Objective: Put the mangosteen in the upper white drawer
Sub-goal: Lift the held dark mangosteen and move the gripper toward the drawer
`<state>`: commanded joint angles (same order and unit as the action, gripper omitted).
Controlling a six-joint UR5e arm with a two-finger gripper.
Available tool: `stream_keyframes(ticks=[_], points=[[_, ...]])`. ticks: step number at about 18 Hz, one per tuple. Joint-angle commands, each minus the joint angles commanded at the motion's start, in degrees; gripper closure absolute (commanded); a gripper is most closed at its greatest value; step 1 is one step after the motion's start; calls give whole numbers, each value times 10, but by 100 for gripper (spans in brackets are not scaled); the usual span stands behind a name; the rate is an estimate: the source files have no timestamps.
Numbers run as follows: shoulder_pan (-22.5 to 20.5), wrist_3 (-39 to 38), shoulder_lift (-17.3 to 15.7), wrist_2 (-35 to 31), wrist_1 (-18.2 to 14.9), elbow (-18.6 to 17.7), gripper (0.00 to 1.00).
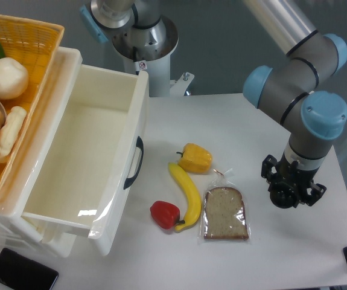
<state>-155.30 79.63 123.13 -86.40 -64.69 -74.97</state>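
The dark, round mangosteen shows in my gripper. The upper white drawer (82,163) stands pulled out at the left, its dark curved handle (134,163) facing the table, and nothing lies inside it. My gripper (291,196) hangs low over the right side of the table, pointing straight down. Its black fingers hold the mangosteen. It is far to the right of the drawer.
A yellow wicker basket (37,42) of vegetables sits on the cabinet top at the left. A yellow pepper (195,157), banana (186,193), red pepper (165,214) and bagged bread slice (225,212) lie mid-table. A black phone (22,273) lies at the front left.
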Motion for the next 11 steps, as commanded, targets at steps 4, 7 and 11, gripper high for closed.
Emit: stream_keyframes(ticks=[4,7,11], points=[[1,-11,-8,-4,-1,-4,76],[0,-27,-32,-2,-2,-13,79],[16,-53,-98,28,-24,-40,79]])
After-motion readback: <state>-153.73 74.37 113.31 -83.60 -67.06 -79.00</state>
